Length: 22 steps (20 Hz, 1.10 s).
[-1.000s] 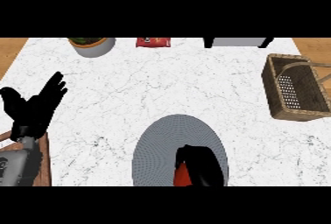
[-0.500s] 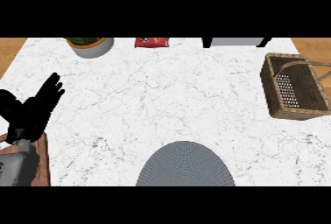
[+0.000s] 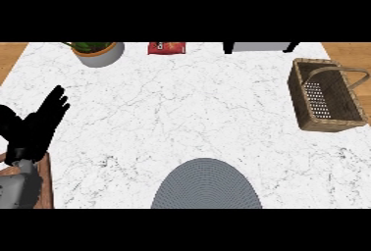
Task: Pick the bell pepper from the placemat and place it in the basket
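placemat (image 3: 206, 186) at near edge, basket (image 3: 330, 123) at right, potted plant (image 3: 98, 53) far left

Grey oval placemat (image 3: 206, 186) at bottom centre — wicker basket (image 3: 333, 122) right.

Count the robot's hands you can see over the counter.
1: the left hand, open with fingers up, at the counter's left edge. The right hand is out of view.

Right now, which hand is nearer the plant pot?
Probably left: the left hand rests open at the view's left edge, below the plant pot; the right hand is out of view.
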Tool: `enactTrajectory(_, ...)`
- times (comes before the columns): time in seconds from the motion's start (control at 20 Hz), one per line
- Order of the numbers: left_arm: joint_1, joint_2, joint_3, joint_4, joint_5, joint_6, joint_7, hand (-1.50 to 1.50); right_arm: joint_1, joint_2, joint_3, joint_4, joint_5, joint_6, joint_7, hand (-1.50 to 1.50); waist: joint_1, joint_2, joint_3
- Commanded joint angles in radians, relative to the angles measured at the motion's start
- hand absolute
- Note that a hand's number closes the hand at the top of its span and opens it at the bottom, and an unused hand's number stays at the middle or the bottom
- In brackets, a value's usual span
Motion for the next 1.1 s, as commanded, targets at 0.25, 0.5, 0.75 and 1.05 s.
enactTrajectory(0.25, -0.028, 0.024, 0.020, 0.000, 0.010, -0.003, 0.035, 0.00, 0.069, 0.042, 0.029, -0.450, 0.031, 0.012, 0.139, 1.50, -0.012, 0.000, -0.003)
enactTrajectory(0.5, -0.020, -0.015, -0.016, 0.010, -0.019, 0.011, 0.003, 0.00, -0.045, 0.123, -0.014, -0.600, 0.086, 0.195, 0.316, 1.50, 0.010, 0.008, -0.004)
enactTrajectory(0.75, -0.018, -0.007, -0.020, 0.030, -0.033, 0.001, -0.024, 0.00, -0.203, 0.217, -0.130, -0.565, 0.070, 0.258, 0.413, 1.50, 0.024, 0.014, -0.004)
enactTrajectory(1.05, -0.023, -0.033, -0.045, 0.004, -0.050, 0.020, -0.021, 0.00, -0.429, 0.219, -0.275, -0.489, 0.039, 0.246, 0.547, 1.50, 0.048, 0.015, -0.004)
